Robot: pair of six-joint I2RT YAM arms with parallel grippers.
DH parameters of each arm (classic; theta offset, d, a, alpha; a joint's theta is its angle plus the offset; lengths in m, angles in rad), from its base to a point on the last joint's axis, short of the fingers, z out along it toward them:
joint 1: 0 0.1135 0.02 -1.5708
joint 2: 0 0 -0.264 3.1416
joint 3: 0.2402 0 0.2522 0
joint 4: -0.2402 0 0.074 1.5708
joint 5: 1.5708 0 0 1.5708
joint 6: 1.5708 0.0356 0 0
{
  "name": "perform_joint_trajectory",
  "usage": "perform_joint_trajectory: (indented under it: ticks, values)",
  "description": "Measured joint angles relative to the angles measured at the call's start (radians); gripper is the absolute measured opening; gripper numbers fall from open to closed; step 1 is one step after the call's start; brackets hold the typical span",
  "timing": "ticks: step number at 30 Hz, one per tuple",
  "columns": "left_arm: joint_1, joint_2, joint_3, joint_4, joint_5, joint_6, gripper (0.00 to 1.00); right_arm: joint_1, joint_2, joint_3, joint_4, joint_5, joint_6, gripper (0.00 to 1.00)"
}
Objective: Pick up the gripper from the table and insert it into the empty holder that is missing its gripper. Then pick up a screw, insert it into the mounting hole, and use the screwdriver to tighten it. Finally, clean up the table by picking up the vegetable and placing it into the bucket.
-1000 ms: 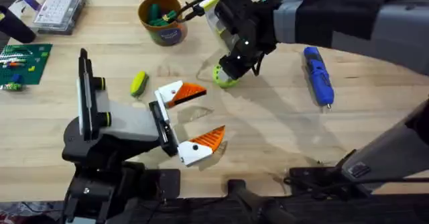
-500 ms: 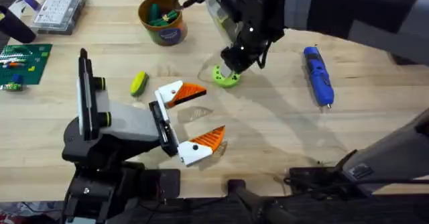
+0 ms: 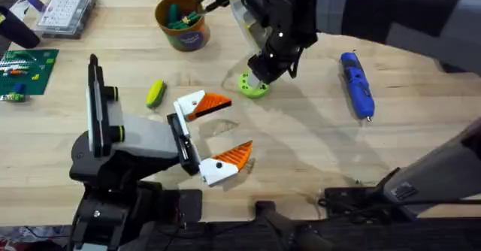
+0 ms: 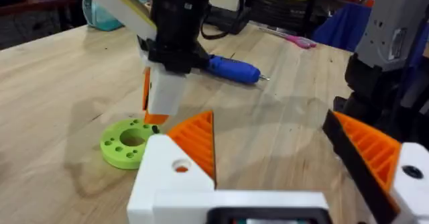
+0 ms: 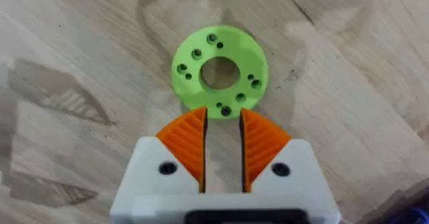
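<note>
Lifted slightly off the green ring (image 3: 253,85), which lies flat on the table (image 3: 316,146) beside the right gripper (image 5: 222,133), pads nearly closed and empty. Left gripper (image 3: 218,134) spread wide, idle. Cup (image 3: 183,22) well apart; regrasp probably needed.

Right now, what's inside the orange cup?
The cup at the far side of the table holds some green pieces, and one looks orange-tipped. They sit jumbled together, so I can't tell what each one is, and the cup's bottom is covered by them.
</note>
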Motion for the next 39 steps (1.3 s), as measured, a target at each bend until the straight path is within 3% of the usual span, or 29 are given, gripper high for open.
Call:
perform_joint_trajectory:
  ticks: [39]
  values:
    - [0.0,0.0,0.0,0.0,0.0,0.0,0.988,0.0,0.069,-0.024,0.029,0.001,0.0,0.278]
